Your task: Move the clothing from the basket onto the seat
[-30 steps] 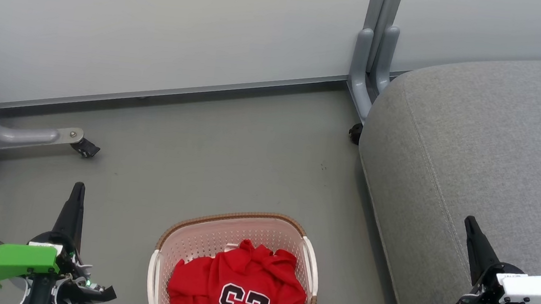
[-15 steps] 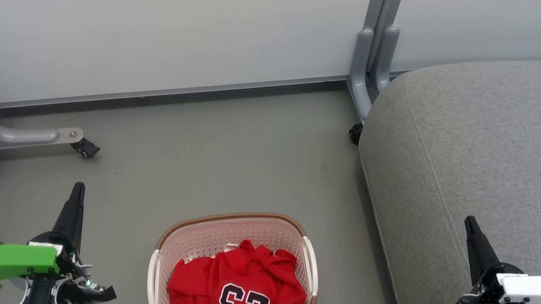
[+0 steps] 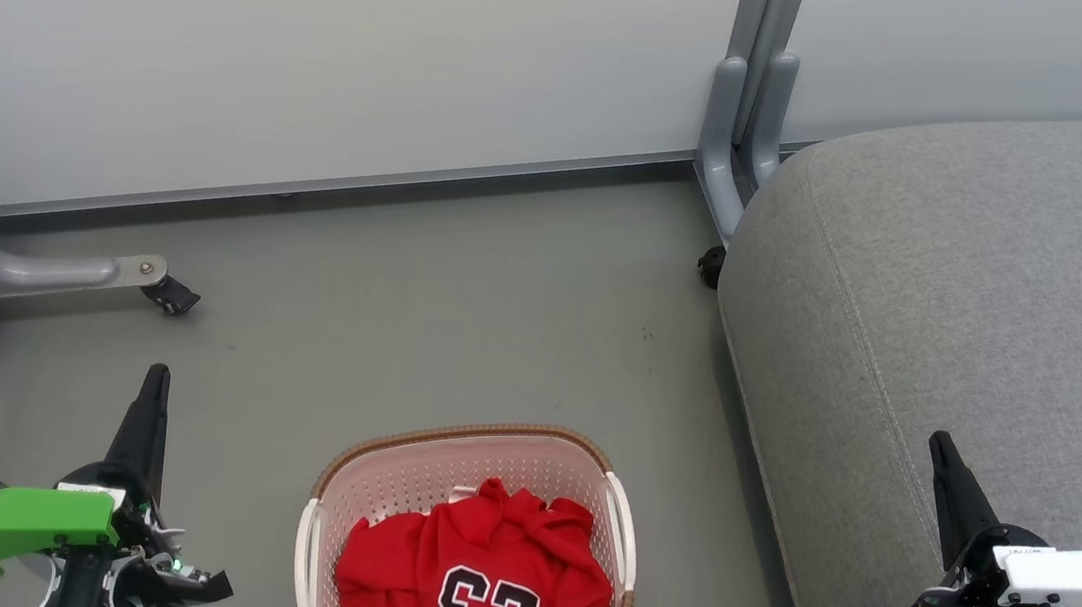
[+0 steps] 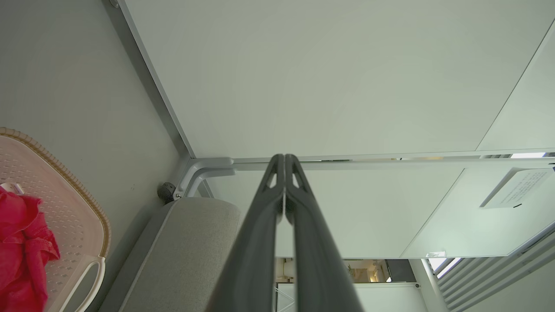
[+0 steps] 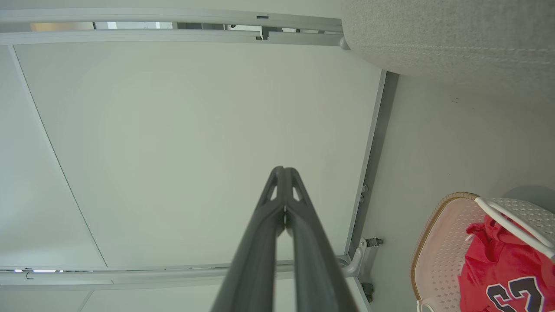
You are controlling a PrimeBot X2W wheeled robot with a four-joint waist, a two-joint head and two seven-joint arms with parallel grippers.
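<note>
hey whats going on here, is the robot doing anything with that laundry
Not at the moment. A two-armed robot faces a basket on the floor, with the red clothing piled inside it, a jersey numbered 23 on top. The grey seat stands to the basket's right, and none of the clothing is on it yet. The left gripper and right gripper are both shut and empty, one on each side of the basket, touching nothing.
</note>
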